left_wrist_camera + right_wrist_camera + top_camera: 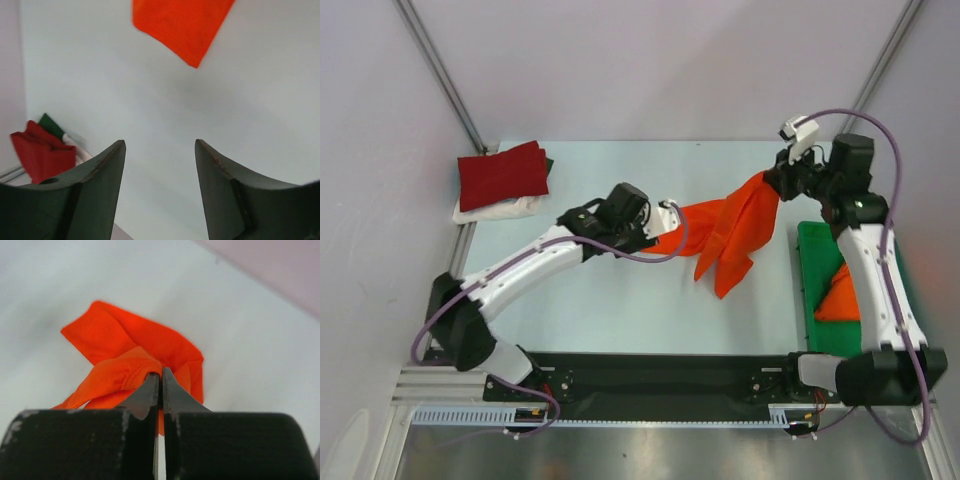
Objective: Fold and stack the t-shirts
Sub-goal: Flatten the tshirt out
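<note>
I had the right gripper (160, 375) pressed together on a bunched fold of the orange t-shirt (735, 235), raised above the far right part of the table (620, 300). The cloth hung from that pinch and draped down and to the left, its lower points hanging toward the middle of the table. My left gripper (160, 145) sat just beside the shirt's left end with its jaws spread. From its wrist camera I saw nothing between them, only an orange corner ahead. At the far left corner a folded dark red t-shirt (502, 173) lay on top of a folded white t-shirt (500, 209). On the right, near the right arm, the green bin (812, 270) held another orange t-shirt (840, 295).
</note>
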Available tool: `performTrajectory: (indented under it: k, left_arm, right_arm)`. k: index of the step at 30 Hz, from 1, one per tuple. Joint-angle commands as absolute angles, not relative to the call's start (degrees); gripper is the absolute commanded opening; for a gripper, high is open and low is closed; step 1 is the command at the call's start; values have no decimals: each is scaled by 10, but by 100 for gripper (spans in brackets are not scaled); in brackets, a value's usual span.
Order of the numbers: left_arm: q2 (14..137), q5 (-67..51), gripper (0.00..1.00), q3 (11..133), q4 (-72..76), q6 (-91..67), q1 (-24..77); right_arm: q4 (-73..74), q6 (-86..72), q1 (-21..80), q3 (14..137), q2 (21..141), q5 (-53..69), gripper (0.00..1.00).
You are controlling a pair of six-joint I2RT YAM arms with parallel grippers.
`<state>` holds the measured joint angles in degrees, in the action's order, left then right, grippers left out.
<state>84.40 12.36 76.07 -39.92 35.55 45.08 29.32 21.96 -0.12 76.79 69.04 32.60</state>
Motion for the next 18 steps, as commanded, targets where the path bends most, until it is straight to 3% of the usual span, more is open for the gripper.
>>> performTrajectory:
  k: [1, 7, 18]
  left_arm:
    - [913, 94, 63, 737, -328, 355, 454]
    - [1007, 59, 54, 748, -266, 364, 452]
    - [1114, 16, 53, 793, -249, 372, 437]
  right_arm:
    - [281, 183, -6, 785, 772, 322, 0]
    - [287, 185, -13, 823, 823, 310, 0]
    - [301, 171, -13, 847, 841, 297, 0]
